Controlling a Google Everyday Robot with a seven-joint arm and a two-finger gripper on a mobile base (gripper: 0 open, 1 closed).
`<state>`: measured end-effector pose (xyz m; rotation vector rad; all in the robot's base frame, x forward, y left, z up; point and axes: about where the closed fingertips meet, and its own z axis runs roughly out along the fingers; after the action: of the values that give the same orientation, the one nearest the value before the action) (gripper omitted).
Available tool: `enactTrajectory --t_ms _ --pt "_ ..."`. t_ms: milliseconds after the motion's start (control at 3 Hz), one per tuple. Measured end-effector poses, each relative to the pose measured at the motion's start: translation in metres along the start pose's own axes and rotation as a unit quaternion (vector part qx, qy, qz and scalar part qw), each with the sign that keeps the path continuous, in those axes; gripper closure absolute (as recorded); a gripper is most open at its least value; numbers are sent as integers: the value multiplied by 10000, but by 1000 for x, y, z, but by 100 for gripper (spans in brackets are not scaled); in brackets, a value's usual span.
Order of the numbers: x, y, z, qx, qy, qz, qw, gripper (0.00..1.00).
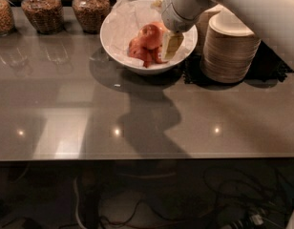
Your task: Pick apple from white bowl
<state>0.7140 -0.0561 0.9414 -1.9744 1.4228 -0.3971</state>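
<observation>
Grey table (66,109) w/ white bowl (119,56): hand (162,44) inside, touching apple (148,34), grip can't tell.

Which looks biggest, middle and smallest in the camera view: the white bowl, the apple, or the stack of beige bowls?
1. white bowl
2. stack of beige bowls
3. apple, clearly smallest

The gripper is inside the white bowl, beside the apple.

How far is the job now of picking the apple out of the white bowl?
Done: the gripper is inside the wide glossy white bowl, right beside the red apple. In hand: the grasp itself, not clearly secured. Left: lifting the apple out; it sits within the rim.
</observation>
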Motion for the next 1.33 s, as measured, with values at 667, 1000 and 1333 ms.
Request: enactTrajectory --t_ms 667,1000,1333 --pt "5 -3 14 -87 41 -114 9999 17" --pt "4 -8 23 -25 -37 -70 10000 17" --pt "5 -14 29 93 -190 105 9997 15"
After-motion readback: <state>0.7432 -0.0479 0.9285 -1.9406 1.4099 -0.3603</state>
